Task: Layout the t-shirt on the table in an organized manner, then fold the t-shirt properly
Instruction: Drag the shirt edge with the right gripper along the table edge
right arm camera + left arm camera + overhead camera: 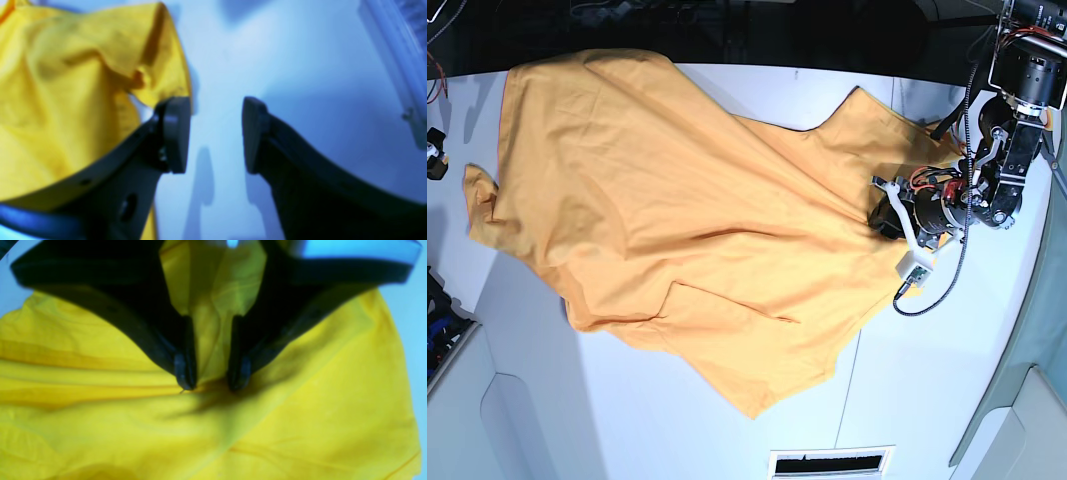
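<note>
The left claw (pixel 211 385) pinches a ridge of the shirt (pixel 677 220); the right claw (pixel 217 135) gapes empty (over bare table (pixel 300 66)). A tug could rumple everything.

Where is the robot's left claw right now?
In the base view the left gripper is at the right side of the table, down on the right edge of the orange t-shirt, pinching a fold of its cloth.

Dark backgrnd strip (pixel 757 30) along far edge w/ cables, grey floor panel (pixel 1037 420) at corner, bright overhead light.
</note>
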`<action>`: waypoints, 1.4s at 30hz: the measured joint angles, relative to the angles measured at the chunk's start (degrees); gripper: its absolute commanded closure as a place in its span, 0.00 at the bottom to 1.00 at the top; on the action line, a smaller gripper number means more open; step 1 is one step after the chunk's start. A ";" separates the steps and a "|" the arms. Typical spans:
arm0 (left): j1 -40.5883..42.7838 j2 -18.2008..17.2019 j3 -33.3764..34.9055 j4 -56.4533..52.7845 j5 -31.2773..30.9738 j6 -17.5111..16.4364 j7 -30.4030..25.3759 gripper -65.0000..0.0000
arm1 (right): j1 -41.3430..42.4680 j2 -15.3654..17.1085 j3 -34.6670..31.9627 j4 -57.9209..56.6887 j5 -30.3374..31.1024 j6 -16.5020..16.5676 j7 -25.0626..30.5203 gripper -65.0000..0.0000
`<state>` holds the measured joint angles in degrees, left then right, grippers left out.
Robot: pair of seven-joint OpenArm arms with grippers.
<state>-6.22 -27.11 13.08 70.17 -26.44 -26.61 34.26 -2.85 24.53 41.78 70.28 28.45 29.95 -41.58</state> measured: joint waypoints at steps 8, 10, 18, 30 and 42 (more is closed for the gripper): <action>0.02 -0.02 -0.02 0.00 -0.87 0.00 0.00 0.72 | 7.06 2.91 -12.92 -9.18 -2.97 -0.42 1.36 0.61; 0.00 0.00 -0.02 0.00 -0.85 0.00 0.00 0.72 | 7.61 2.60 -15.26 -10.88 -3.61 -2.27 2.75 0.61; 0.04 -0.02 -0.02 0.00 -0.87 0.00 0.02 0.72 | 7.63 2.78 -16.20 -12.07 -4.98 -2.84 4.61 0.76; 0.15 0.00 -0.02 0.00 -1.09 -1.46 0.33 0.72 | 16.37 3.58 -16.33 -12.55 -10.43 -1.16 5.33 1.00; 0.48 0.13 0.09 -0.02 -7.28 -8.76 3.67 0.72 | 33.00 11.56 -23.78 -12.52 -10.51 -1.73 7.17 0.59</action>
<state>-5.74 -26.98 13.17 70.15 -33.71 -35.38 37.93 30.15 36.10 18.00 57.76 17.93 28.23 -34.41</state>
